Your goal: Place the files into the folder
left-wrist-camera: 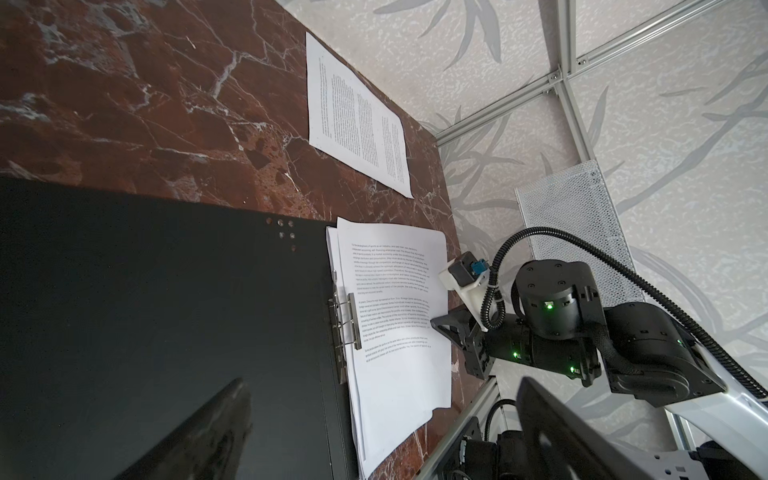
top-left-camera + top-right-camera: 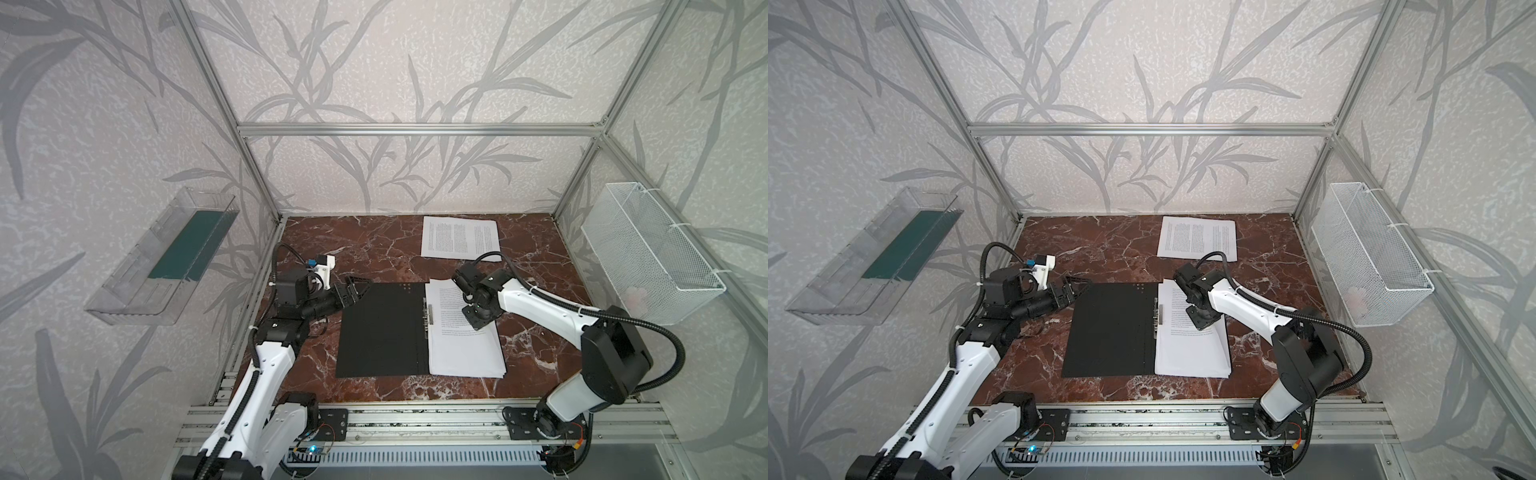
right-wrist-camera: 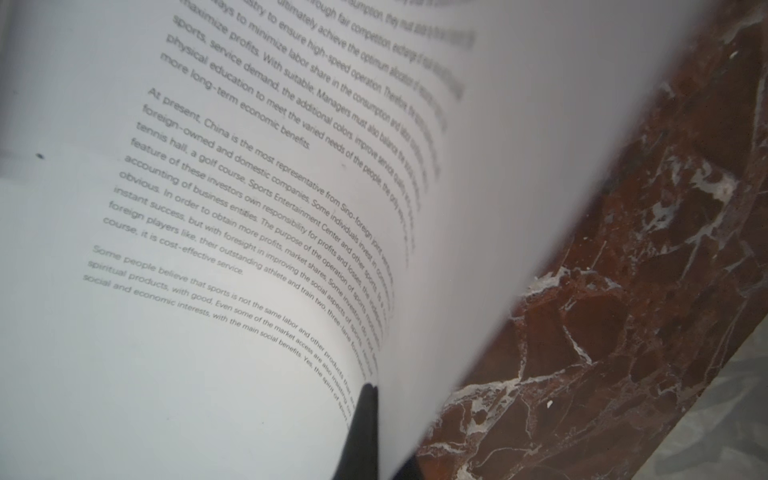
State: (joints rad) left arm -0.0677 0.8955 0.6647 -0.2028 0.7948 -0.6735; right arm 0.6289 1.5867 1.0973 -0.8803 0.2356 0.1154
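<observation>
Right pincer [image 3: 370, 411] pinching files' [image 3: 208, 208] curled edge (folder [image 2: 382, 328] open), left pincer [image 2: 362, 289] agape

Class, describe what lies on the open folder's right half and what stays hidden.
Printed sheets lie stacked there by the metal clip; the right gripper pinches the top one's edge. That half of the folder is covered.

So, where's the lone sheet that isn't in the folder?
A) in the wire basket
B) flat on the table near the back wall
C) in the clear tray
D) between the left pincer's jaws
B: the lone sheet lies flat on the table near the back wall, apart from the open folder and the stack in it.
</observation>
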